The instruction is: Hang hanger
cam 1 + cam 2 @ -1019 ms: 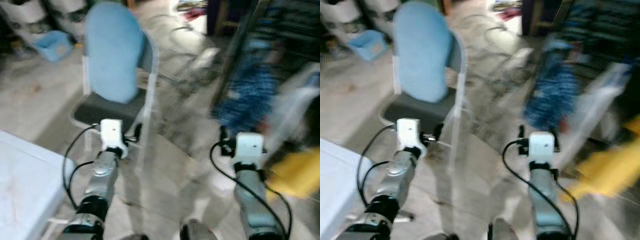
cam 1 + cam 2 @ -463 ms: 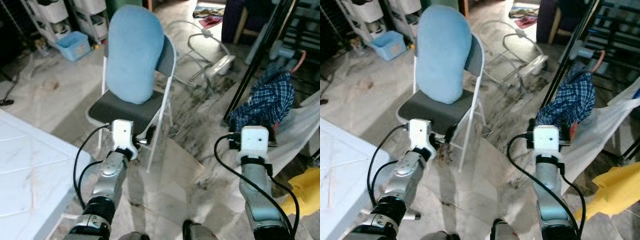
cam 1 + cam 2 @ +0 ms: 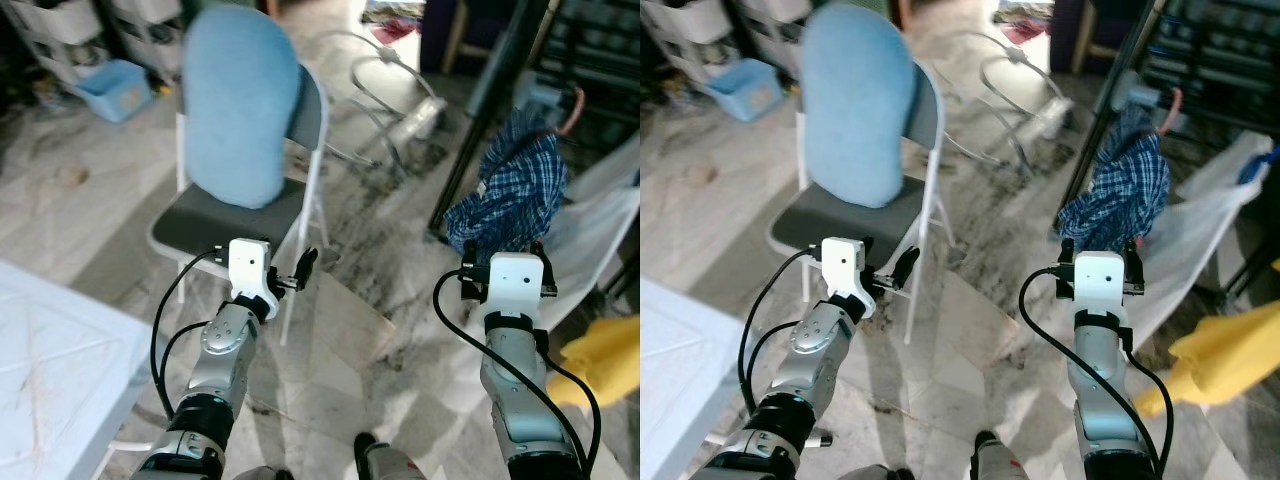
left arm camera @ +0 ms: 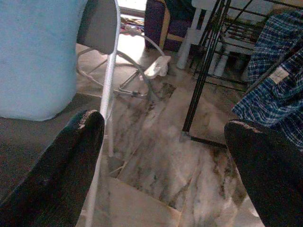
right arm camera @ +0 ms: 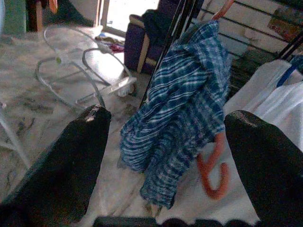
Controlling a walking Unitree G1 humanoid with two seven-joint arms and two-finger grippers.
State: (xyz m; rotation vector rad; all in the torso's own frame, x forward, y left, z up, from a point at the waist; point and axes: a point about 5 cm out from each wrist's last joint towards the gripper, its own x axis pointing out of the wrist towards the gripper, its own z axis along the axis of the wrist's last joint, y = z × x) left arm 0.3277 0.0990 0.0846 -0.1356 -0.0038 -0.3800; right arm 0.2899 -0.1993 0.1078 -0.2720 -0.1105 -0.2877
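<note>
The orange plastic hanger (image 5: 214, 166) hangs with a blue-and-white checked shirt (image 5: 177, 111) draped on it, beside a black metal rack pole (image 3: 487, 110), above a white sheet (image 3: 590, 225). The right gripper (image 5: 165, 163) hovers facing the shirt, fingers spread wide and empty. The left gripper (image 4: 161, 165) is likewise spread and empty, beside a grey folding chair (image 3: 215, 215) bearing a pale blue cushion (image 3: 235, 100). The marble floor (image 3: 370, 310) lies beneath.
</note>
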